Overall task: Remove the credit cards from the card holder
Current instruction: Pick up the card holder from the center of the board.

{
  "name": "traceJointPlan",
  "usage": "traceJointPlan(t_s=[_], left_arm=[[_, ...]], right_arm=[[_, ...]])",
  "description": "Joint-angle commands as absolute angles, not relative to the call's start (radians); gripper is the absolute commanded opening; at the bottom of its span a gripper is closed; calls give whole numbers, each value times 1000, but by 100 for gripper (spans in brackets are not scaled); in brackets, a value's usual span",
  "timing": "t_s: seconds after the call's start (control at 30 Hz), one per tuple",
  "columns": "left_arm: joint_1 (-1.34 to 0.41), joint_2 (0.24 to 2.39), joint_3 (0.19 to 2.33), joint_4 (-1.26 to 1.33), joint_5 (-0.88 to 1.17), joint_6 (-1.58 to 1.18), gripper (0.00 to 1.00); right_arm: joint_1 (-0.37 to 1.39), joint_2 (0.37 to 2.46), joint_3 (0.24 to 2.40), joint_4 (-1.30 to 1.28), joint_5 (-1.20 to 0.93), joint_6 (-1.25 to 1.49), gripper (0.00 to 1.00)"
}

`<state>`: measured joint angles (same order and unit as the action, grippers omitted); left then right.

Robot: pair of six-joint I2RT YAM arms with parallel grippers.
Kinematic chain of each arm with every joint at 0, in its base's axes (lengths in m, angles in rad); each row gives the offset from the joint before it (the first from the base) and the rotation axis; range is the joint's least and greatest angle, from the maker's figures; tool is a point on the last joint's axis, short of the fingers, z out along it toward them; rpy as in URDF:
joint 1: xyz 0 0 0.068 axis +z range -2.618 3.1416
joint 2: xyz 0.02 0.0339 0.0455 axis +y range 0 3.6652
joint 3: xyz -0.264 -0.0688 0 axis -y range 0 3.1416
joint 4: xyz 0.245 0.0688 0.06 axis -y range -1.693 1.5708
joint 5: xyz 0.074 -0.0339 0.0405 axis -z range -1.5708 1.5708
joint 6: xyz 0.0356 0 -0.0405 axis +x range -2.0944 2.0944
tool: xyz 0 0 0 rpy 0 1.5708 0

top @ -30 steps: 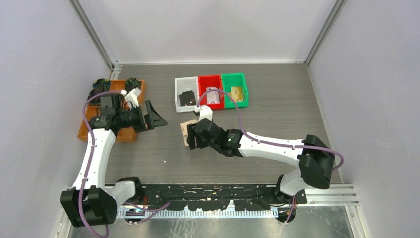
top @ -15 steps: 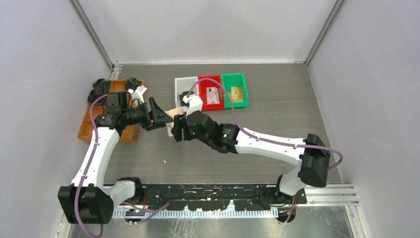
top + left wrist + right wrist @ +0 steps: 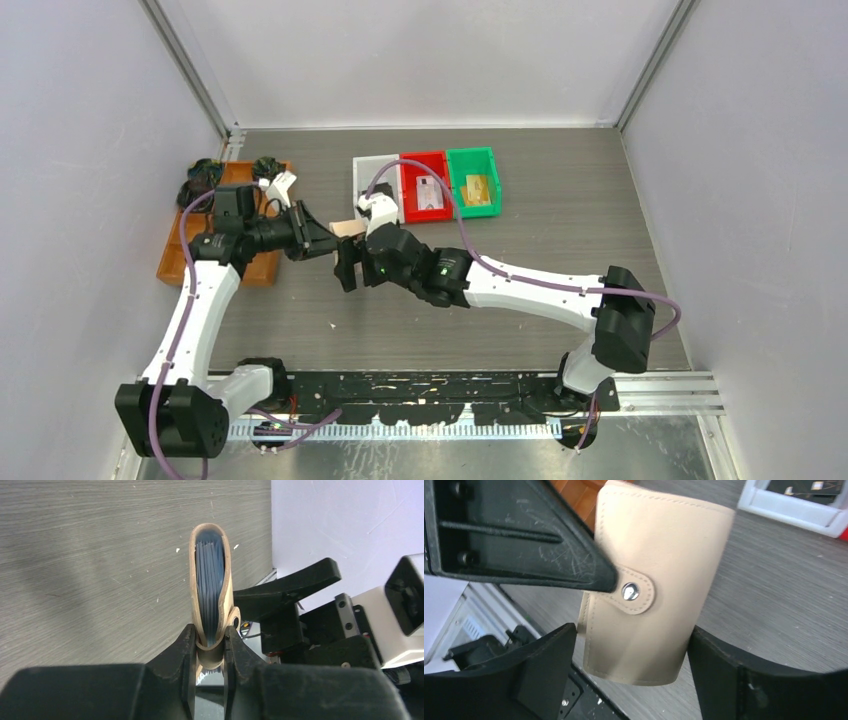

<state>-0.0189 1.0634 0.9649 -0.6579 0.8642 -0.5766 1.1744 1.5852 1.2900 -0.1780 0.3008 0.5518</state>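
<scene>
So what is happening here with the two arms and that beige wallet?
The two arms meet over the table with the card holder between them. The left gripper is pinched shut on one edge of it. The right gripper has a finger on each side of it; whether they press on it is not clear. The snap tab is fastened, so the holder is not yet opened.
</scene>
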Motion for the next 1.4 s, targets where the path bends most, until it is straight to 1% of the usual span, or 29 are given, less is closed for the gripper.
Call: traceJointPlan(t_s=[0.0,0.1,0.2,0.23,0.37,0.6,0.77,0.93,1.0,1.07,1.13,1.2,1.23,1.27,1.3,1.33,1.37], left_arm=[[-26,1032,1027,-624,936,-547,6],[-26,1032,1054,-668,995,-489,2],[-26,1028,1079,-705,1076,-453,1],[-25,1027,1087,-715,1110,-448,0],[-26,1003,1113,-734,1193,-451,0],[-25,929,1130,-755,1272,-478,0],[-26,895,1137,-759,1317,-500,0],[-26,882,1132,-758,1335,-540,0],[-26,876,1129,-752,1340,-554,0],[-26,869,1128,-742,1345,-566,0],[-26,864,1129,-734,1347,-573,0],[-26,864,1126,-733,1347,-571,0],[-26,865,1124,-733,1343,-571,2],[-26,865,1122,-735,1332,-566,5],[-26,863,1121,-746,1310,-556,14],[-26,862,1122,-760,1286,-536,30],[-26,862,1123,-776,1265,-523,53]], right_arm=[[1155,1541,1342,-127,98,578,89],[1046,1464,1249,-62,-206,672,93],[948,1390,1157,26,-492,742,94],[931,1371,1140,26,-544,741,94],[891,1301,1105,6,-654,712,94],[801,1277,1090,32,-769,727,92],[785,1318,1123,145,-837,807,92],[802,1389,1132,405,-882,1010,89],[822,1397,1134,460,-880,1041,85],[836,1400,1141,463,-869,1041,78],[841,1406,1136,488,-864,1063,65],[843,1408,1124,538,-854,1101,47],[842,1406,1118,558,-846,1118,34],[842,1402,1113,563,-835,1124,27],[842,1394,1110,554,-823,1119,24],[842,1386,1108,538,-810,1109,23],[842,1377,1108,517,-797,1093,22]])
